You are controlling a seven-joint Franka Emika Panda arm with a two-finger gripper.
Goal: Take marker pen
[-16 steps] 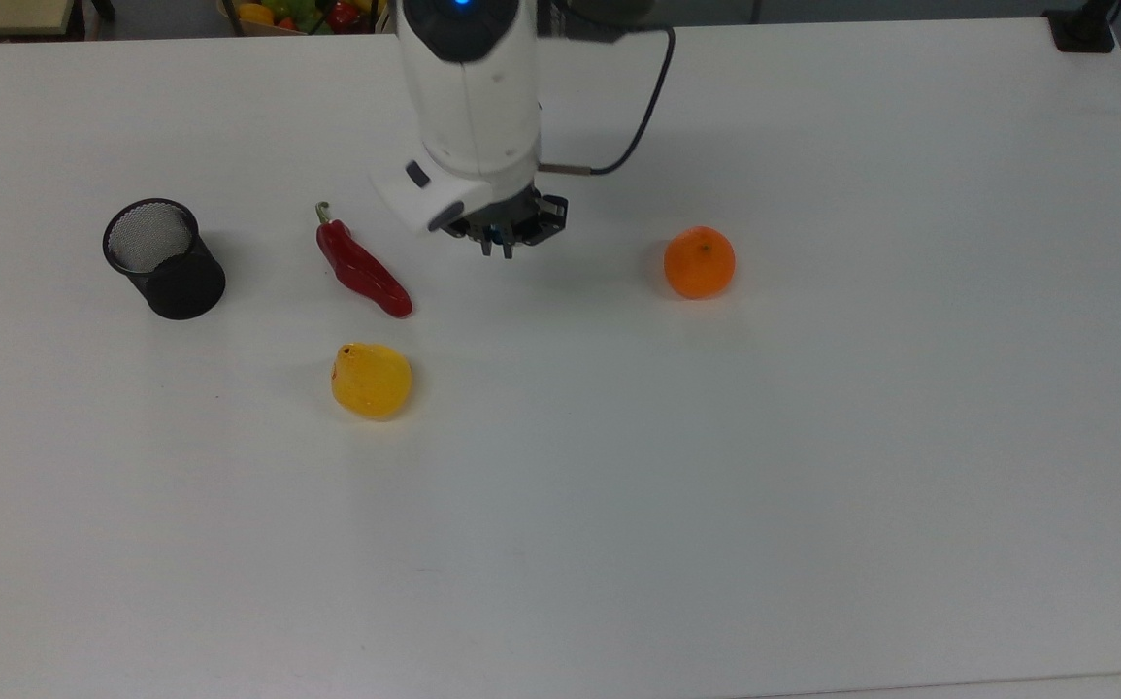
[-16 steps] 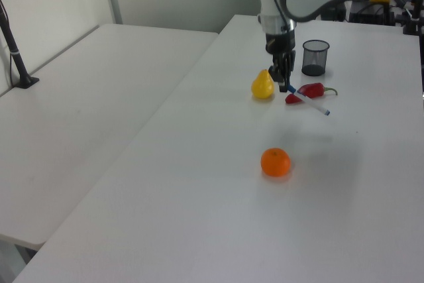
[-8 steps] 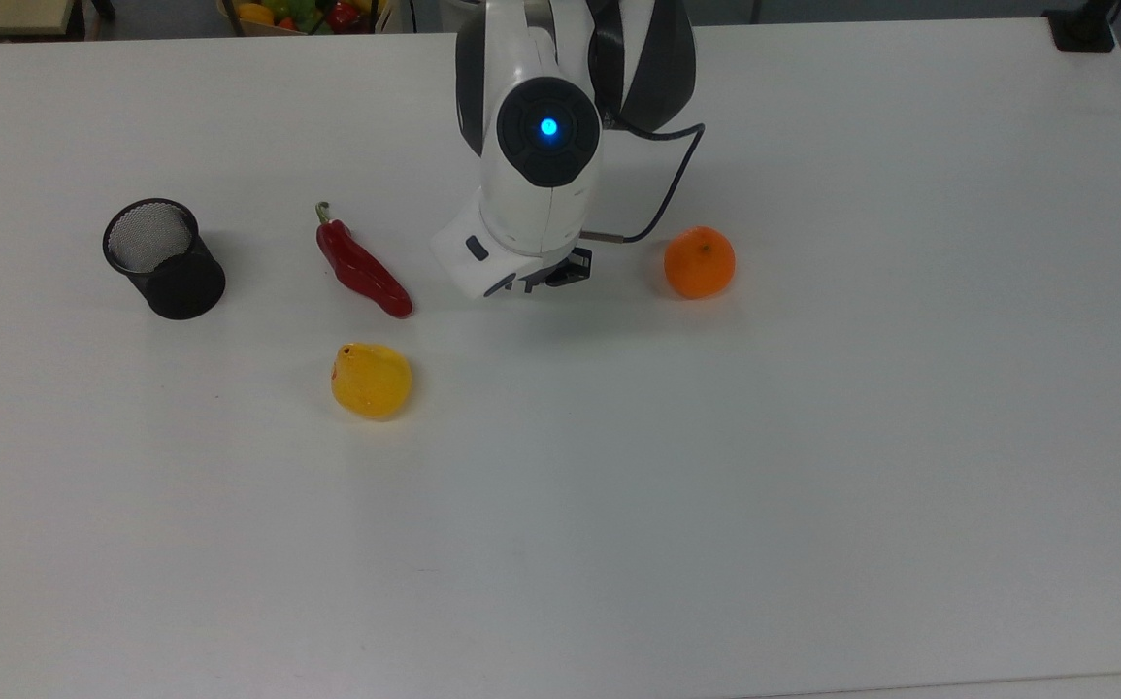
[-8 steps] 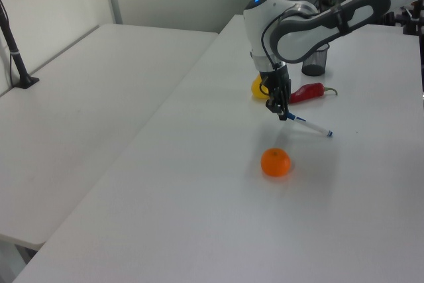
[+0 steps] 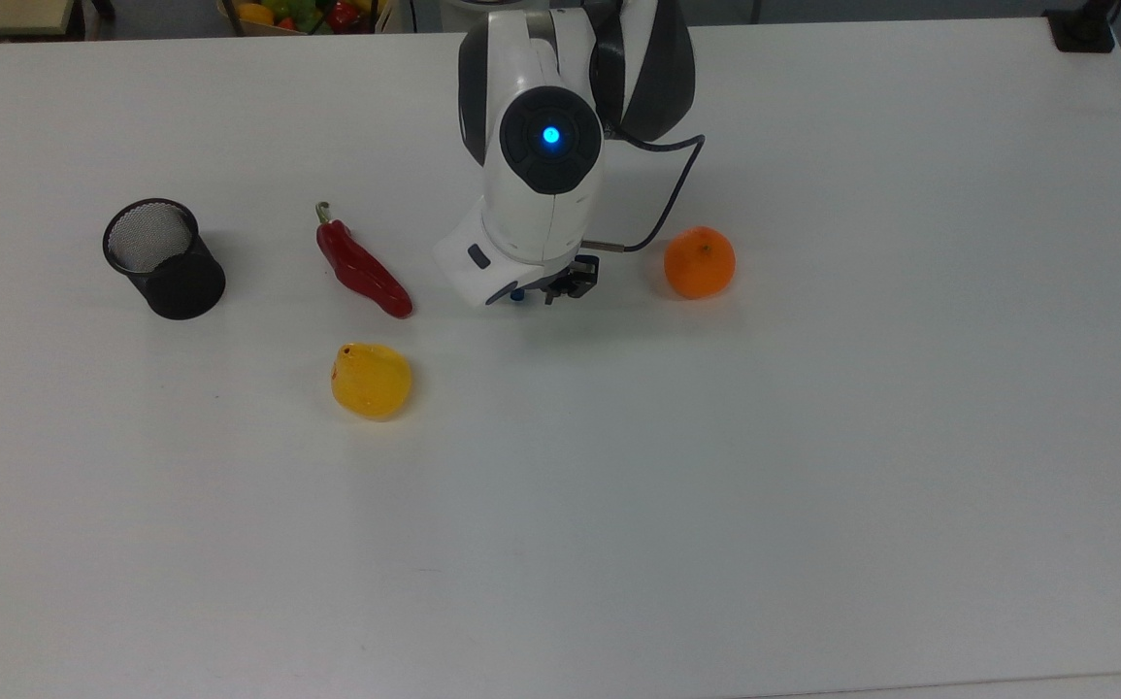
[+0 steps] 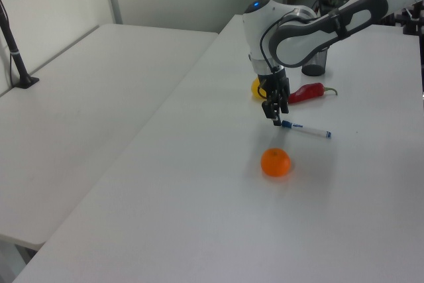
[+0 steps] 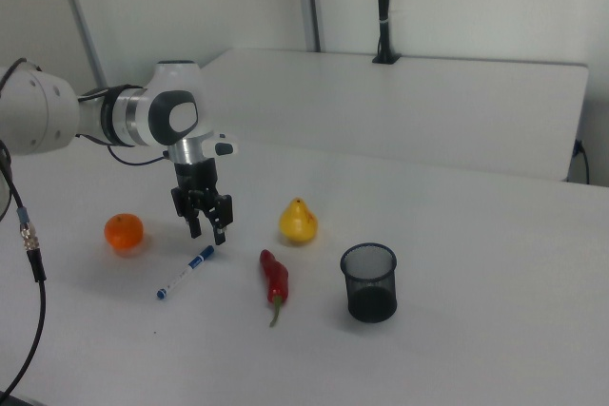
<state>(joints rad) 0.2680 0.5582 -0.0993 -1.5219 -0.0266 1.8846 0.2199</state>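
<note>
White laminate covers the wide counter (image 5: 812, 485) we see. On it, taking the slim white-barrelled marker pen with blue cap (image 7: 186, 272) as our landmark: the white robot arm's black claw (image 7: 206, 228) hangs just above the pen's capped end, fingers spread and holding nothing. The black mesh cup (image 7: 368, 280) stands well off to the right view's right of the pen. The yellow pear (image 7: 298, 221) sits beyond it, the round orange (image 7: 124, 232) near its other side, the red chilli (image 7: 275, 280) beside it.

White arm (image 5: 533, 204) with dark grey joints; blue round light (image 5: 550, 135); black cable (image 5: 669, 189); black jaws.
</note>
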